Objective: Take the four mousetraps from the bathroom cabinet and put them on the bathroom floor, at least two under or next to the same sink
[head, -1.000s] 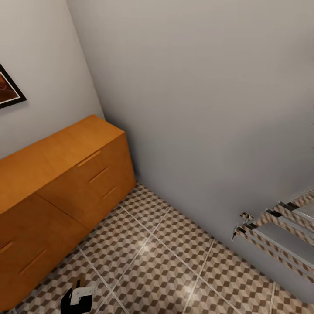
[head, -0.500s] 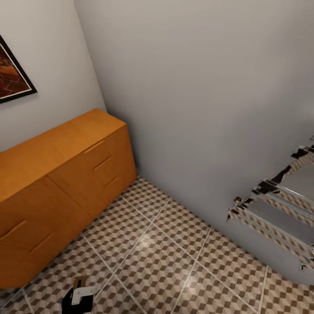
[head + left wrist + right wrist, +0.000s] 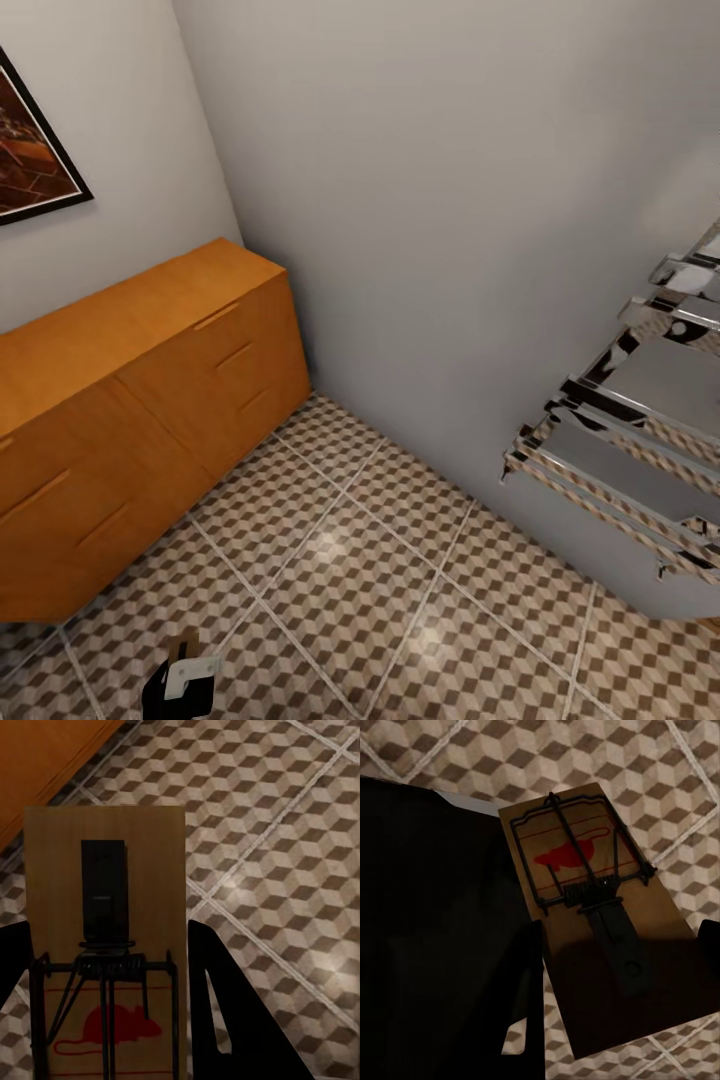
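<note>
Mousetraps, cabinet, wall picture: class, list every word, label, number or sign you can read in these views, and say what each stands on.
No readable words or numbers anywhere.
Left mousetrap: a red mouse outline printed on the board, no lettering.
Right mousetrap: the same red mouse sign with red lines, no lettering.
Wall picture: dark brown image, no text legible.
Cabinet: plain wood, no label.

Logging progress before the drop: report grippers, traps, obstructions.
Left gripper shut on a mousetrap. Right gripper shut on a second mousetrap. Bathroom floor under both. Cabinet drawers closed.
</note>
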